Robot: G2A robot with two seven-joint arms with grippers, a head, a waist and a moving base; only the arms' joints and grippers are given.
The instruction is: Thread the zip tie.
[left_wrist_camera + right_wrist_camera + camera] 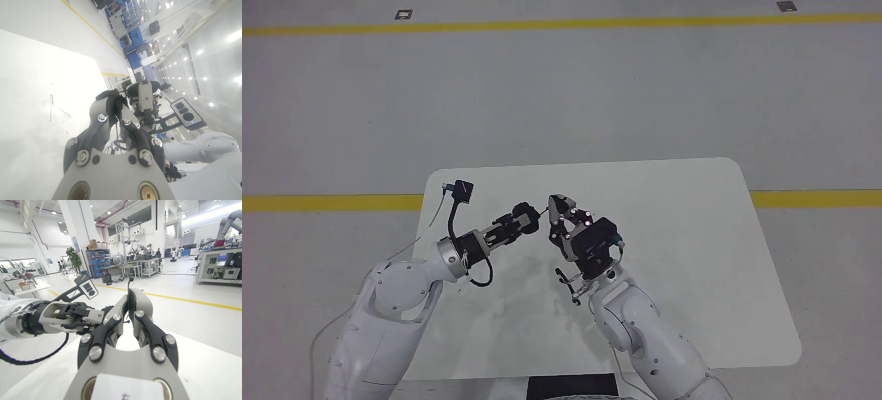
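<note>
- Top view: the left gripper (526,216) and the right gripper (558,204) meet nearly tip to tip above the middle of the white table (692,250), both lifted off it. The zip tie between them is too thin to trace here.
- Left wrist view: the left gripper (113,100) has its padded fingers pinched narrow. A thin black strip, seemingly the zip tie (123,91), runs from their tips towards the right gripper (141,86) just beyond.
- Right wrist view: the right gripper (129,298) is clamped on the zip tie (129,286), which stands upright between the pads with its locking head (131,278) above them. The left gripper (107,310) sits just beside.
- Risk: the strap looks limp and the head's slot is tiny, so a slight misalignment could make the tail slide past the head or buckle. A slack pinch could let the tie twist or drop to the table.
</note>
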